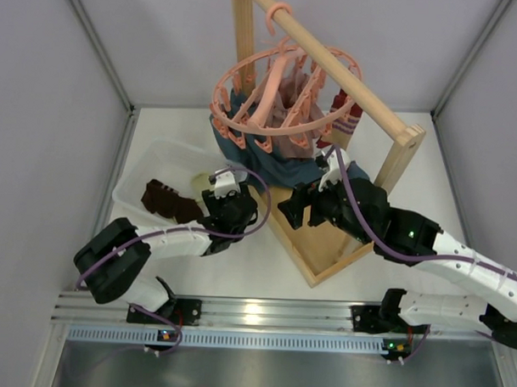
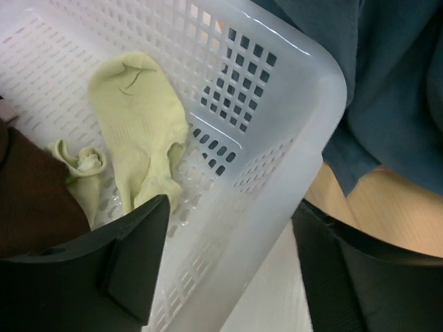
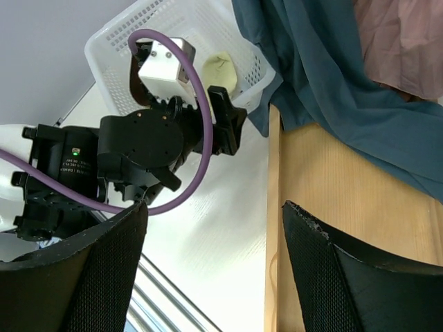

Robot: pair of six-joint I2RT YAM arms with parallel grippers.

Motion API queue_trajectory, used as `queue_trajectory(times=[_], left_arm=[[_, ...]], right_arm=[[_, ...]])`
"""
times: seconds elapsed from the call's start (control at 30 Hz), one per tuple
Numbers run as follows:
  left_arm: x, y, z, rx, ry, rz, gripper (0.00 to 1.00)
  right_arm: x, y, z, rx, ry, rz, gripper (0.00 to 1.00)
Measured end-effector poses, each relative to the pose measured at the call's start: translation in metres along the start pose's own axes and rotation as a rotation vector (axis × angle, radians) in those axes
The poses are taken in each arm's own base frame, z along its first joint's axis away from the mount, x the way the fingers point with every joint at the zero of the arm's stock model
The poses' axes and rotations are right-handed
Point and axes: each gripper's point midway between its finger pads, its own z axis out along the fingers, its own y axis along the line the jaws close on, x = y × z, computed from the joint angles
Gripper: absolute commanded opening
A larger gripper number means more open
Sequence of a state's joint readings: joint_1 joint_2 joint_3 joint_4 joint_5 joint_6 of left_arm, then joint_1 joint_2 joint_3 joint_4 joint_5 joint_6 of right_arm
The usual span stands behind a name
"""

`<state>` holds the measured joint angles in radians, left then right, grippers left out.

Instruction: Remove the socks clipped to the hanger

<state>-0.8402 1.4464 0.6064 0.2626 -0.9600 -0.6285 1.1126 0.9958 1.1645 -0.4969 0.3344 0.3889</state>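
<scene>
Left tool (image 2: 228,242): fingers apart, the basket's rim between them, straddling the near corner of the basket (image 1: 136,176). Cream sock (image 2: 138,131) and brown sock (image 2: 28,200) lie inside the basket, so those two look done.

Right tool (image 3: 214,256): fingers apart, empty, high over the rack (image 1: 331,64) base beside the blue cloth (image 3: 325,76).

Hanger (image 1: 221,107) hangs from the rack bar. Red sock (image 1: 346,112) is clipped at its far right side, partly behind the bar. The peg holding it can't be made out.

Likely next job: the red sock, and the right tool is the nearer one.
- Come up from below on the bar's right, clear of the blue cloth.
- Pinch the sock body just under its peg, not the striped end.
- Pull straight down so the peg lets go; a sideways tug would swing the hanger.
- Carry it over the bench (image 1: 256,261) to the basket.
</scene>
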Motion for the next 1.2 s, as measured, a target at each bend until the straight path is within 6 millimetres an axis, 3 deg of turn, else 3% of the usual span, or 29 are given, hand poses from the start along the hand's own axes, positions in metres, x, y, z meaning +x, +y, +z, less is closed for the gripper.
queue_trajectory(times=[0.03,0.13,0.17,0.2,0.43,0.77,0.9,1.0,1.03,1.1,1.13,1.17,1.2], left_arm=[[0.001,0.001,0.000,-0.003,0.002,0.001,0.54],[-0.002,-0.003,-0.001,0.019,0.005,0.009,0.26],[-0.004,-0.004,-0.003,0.027,0.007,-0.006,0.07],[-0.004,-0.002,-0.004,0.028,0.007,-0.012,0.01],[-0.002,0.024,-0.026,0.075,0.027,-0.048,0.00],[-0.017,0.061,-0.052,0.039,0.027,-0.149,0.01],[-0.019,0.071,-0.053,0.004,0.015,-0.152,0.16],[-0.018,0.077,-0.049,-0.033,0.023,-0.131,0.46],[-0.019,0.078,-0.046,-0.048,0.026,-0.135,0.64],[-0.021,0.077,-0.041,-0.065,0.032,-0.145,0.83],[-0.024,0.076,-0.039,-0.070,0.033,-0.145,0.85],[-0.026,0.073,-0.038,-0.068,0.034,-0.154,0.96],[-0.028,0.070,-0.037,-0.061,0.037,-0.158,0.97]], right_arm=[[0.000,0.000,0.000,-0.001,0.000,0.000,0.74],[0.000,0.001,0.000,-0.004,0.001,0.000,0.74],[0.000,0.001,0.000,-0.004,0.001,0.000,0.74],[0.000,0.001,0.000,-0.004,0.001,0.000,0.74],[0.000,0.001,0.000,-0.004,0.001,0.000,0.74],[0.000,0.002,0.000,-0.013,0.003,0.002,0.74],[0.003,0.003,0.000,-0.019,0.011,0.006,0.74],[0.008,0.004,0.002,-0.023,0.025,0.004,0.74],[0.009,0.005,0.003,-0.029,0.030,0.003,0.75],[0.013,0.008,0.005,-0.039,0.047,-0.001,0.76],[0.015,0.010,0.007,-0.047,0.060,-0.004,0.77],[0.017,0.013,0.009,-0.057,0.073,-0.008,0.82],[0.019,0.015,0.010,-0.068,0.088,-0.014,0.85]])
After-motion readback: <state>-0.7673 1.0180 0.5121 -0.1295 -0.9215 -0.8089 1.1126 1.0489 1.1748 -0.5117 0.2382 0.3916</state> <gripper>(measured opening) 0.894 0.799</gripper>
